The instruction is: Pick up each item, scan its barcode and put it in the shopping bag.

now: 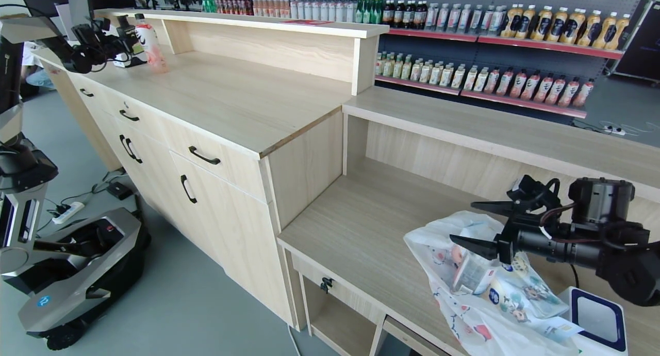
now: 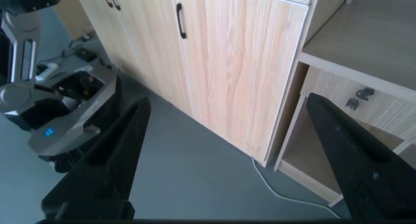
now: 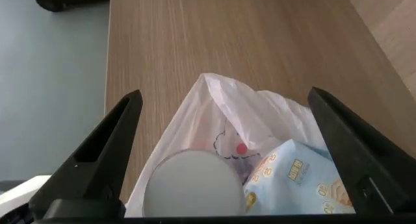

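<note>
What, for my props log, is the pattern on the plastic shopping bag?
The white plastic shopping bag carries small colourful cartoon prints; head view shows it best.

I see the shopping bag [image 1: 438, 253] as translucent white, printed with small red and blue cartoon figures. The worktop [image 1: 361, 216] is pale wood grain. My right claw [image 1: 461, 222] is black. The bottle [image 1: 149, 41] is white with pink-red markings, and the scanner [image 1: 600, 314] is white with a dark-framed face.
</note>
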